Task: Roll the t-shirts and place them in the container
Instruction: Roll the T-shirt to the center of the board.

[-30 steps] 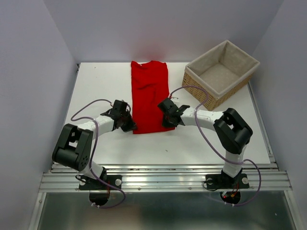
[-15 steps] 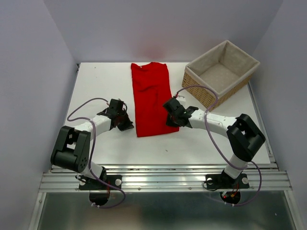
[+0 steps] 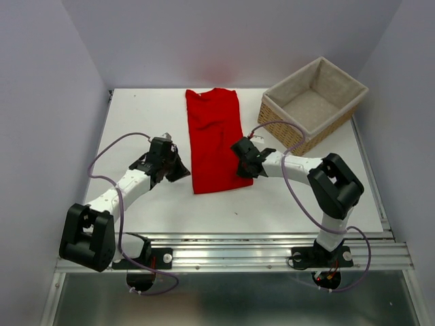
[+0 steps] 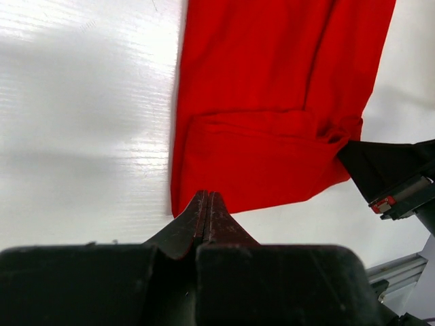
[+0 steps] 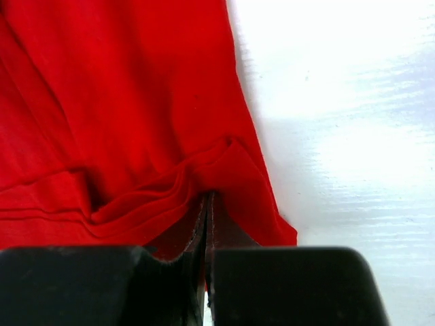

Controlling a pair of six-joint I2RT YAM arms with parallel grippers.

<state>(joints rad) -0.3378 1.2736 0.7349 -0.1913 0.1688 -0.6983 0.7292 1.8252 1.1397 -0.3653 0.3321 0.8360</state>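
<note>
The red t-shirt (image 3: 214, 136) lies folded into a long narrow strip, collar end far, hem end near. A doubled band of cloth crosses its near end (image 4: 272, 156). My left gripper (image 3: 182, 171) is shut, its tips (image 4: 206, 195) in the air by the shirt's left edge, and no cloth shows between the jaws. My right gripper (image 3: 242, 168) is shut on the shirt's right edge near the hem. The cloth (image 5: 122, 102) puckers into its tips (image 5: 209, 197). The right gripper's black finger (image 4: 380, 170) shows in the left wrist view, meeting that pucker.
A wicker basket (image 3: 285, 129) with a pale liner stands at the back right, close to the right arm's forearm and cable. The white table (image 3: 149, 115) ends in a metal rail (image 3: 231, 255) at the front. Grey walls close in the left, right and back.
The left gripper drew left off the hem, then rose as that arm stretched out. The shirt's near end slid slightly nearer. The right gripper stayed at the right edge.
</note>
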